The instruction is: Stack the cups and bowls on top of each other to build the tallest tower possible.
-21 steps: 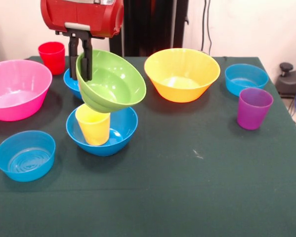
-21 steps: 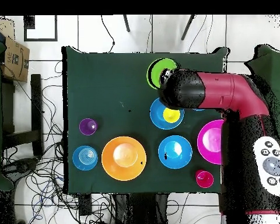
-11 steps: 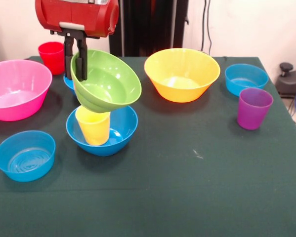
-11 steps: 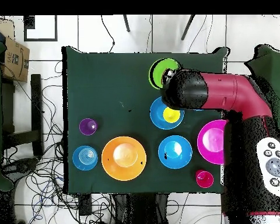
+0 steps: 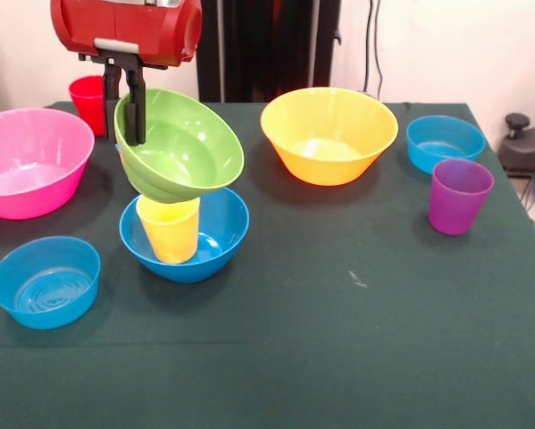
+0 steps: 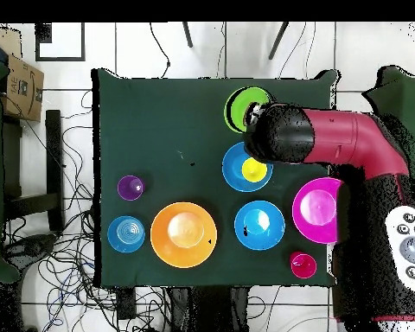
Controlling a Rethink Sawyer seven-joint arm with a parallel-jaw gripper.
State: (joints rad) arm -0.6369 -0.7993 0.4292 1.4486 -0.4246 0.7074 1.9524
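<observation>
Gripping the lime green bowl [image 5: 179, 147] by its rim, the gripper [image 5: 129, 103] is holding it tilted in the air, its fingers closed narrow on either side of the bowl's wall. Directly beneath the held bowl, in the front view, the yellow cup [image 5: 168, 228] is standing upright inside a deep blue bowl [image 5: 215, 234], but the green bowl is hanging well above the table and nearer the front camera, clear of the cup. Behind the gripper the red cup [image 5: 88, 94] is waiting, with another blue bowl barely showing behind the green one; off to one side the pink bowl [image 5: 26, 161] and a light-blue bowl [image 5: 45, 281] are sitting, and well away on the other side the yellow-orange bowl [image 5: 330, 134], a second light-blue bowl [image 5: 444, 141] and the purple cup [image 5: 459, 195] are resting unstacked. Looking down from overhead, the arm is covering the gripper, so its grip is not showing there; the green bowl [image 6: 242, 107] is peeking out just past the arm's end, beside the blue bowl [image 6: 234, 169] holding the yellow cup [image 6: 254, 170], while the other blue bowl [image 6: 259, 225] is lying apart. Judging by this, the tower is standing at two pieces with the third coming on, and most pieces are waiting.
</observation>
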